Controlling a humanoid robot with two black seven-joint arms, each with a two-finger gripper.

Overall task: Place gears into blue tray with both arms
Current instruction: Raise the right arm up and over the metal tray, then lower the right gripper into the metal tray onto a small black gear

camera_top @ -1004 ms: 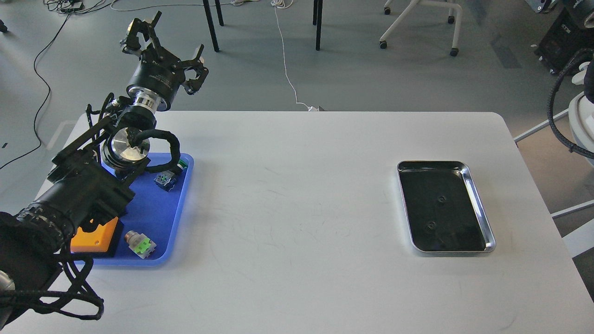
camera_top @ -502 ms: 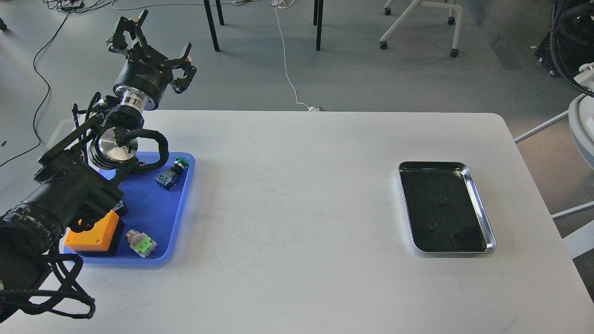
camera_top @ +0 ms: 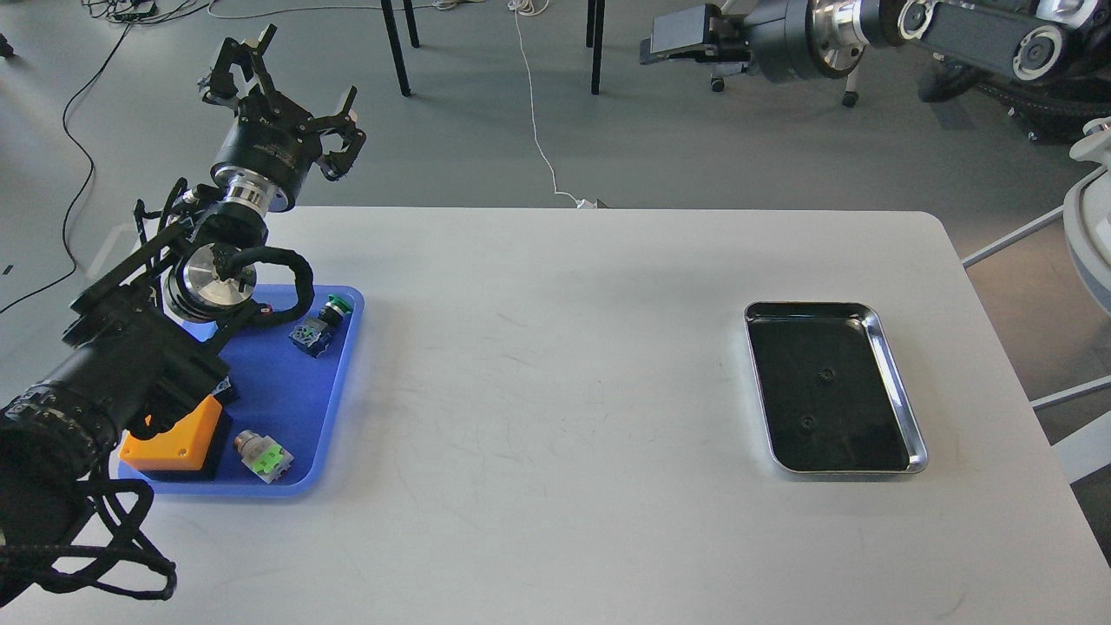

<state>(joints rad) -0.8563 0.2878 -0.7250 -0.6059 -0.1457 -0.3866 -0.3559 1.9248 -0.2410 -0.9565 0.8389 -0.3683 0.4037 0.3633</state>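
Note:
Two tiny black gears [camera_top: 825, 375] [camera_top: 807, 422] lie inside the shiny silver tray [camera_top: 903, 395] on the right of the table. The blue tray [camera_top: 286, 399] sits at the left edge, partly covered by my left arm. My left gripper [camera_top: 285, 91] is raised beyond the table's far left corner, above and behind the blue tray, with its fingers spread open and nothing in them. My right arm reaches in along the top right, high over the floor. Its gripper [camera_top: 681, 39] points left, far from the gears, and its fingers cannot be told apart.
In the blue tray are a green-capped push-button [camera_top: 319, 323], a second switch with a green body [camera_top: 264, 457] and an orange block [camera_top: 174, 441]. Chair legs, a wheeled base and cables stand on the floor beyond the white table [camera_top: 555, 391].
My right arm has swung into view along the top right. My left arm shifted left and slightly back a second ago, uncovering more of the blue tray, and has since held still.

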